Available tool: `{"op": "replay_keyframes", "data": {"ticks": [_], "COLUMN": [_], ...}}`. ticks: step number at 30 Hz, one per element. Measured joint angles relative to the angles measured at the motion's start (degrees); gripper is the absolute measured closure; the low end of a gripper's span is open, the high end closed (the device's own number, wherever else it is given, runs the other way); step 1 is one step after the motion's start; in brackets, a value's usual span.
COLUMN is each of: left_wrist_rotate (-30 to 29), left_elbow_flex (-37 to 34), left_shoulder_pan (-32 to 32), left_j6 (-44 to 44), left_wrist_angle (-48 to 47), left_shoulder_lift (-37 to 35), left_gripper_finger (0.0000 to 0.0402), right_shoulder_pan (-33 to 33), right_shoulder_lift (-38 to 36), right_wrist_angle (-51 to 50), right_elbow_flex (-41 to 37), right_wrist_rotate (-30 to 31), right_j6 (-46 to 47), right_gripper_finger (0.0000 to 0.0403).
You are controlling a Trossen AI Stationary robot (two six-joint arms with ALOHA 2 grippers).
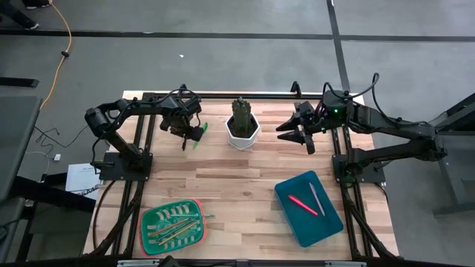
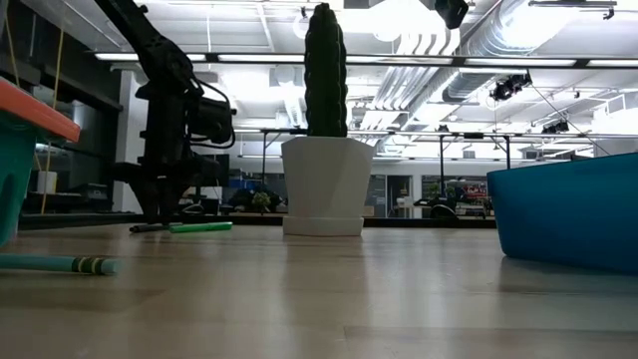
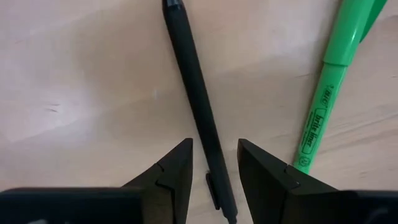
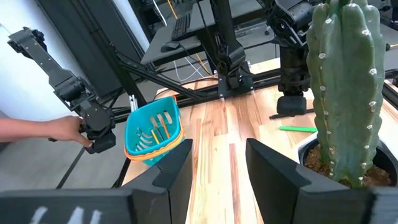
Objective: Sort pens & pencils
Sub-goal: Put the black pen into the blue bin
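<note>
My left gripper is down at the table near its far left, open, one finger on each side of a black pen that lies flat on the wood; I see a gap on both sides. A bright green pen lies flat just beside it, also seen as the green pen. A pink-red pen and a pale grey pen lie in the blue tray. Several pencils lie in the green basket. My right gripper hovers open, right of the cactus pot.
A white pot with a tall cactus stands at the far middle of the table, between both grippers. One teal stick lies on the wood by the basket. Bare wood stretches across the middle. A person's hand shows beyond the table.
</note>
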Motion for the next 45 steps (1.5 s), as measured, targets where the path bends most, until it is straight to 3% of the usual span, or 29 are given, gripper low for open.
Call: {"op": "replay_keyframes", "data": {"ticks": [21, 31, 38, 45], "left_wrist_rotate": [2.4, 2.0, 2.7, 1.7], "left_elbow_flex": [0.1, 0.0, -0.2, -0.2], "left_shoulder_pan": [-0.1, 0.0, -0.1, -0.1], "left_j6": [1.3, 2.9, 4.2, 4.9], "left_wrist_angle": [-0.3, -0.7, 0.1, -0.7], "left_shoulder_lift": [2.7, 2.8, 0.2, -4.1], "left_gripper_finger": [0.0288, 0.0388, 0.0359, 0.0393], "right_shoulder_pan": [0.0, 0.0, 0.0, 0.0], "right_shoulder_lift": [0.0, 0.0, 0.0, 0.0], "right_wrist_angle": [0.0, 0.0, 0.0, 0.0], "right_elbow_flex": [0.0, 0.0, 0.0, 0.0], "right_wrist_rotate": [0.0, 0.0, 0.0, 0.0], "right_j6": [-0.2, -0.4, -0.5, -0.7], "right_gripper_finger": [0.0263, 0.0263, 0.0263, 0.0263]}}
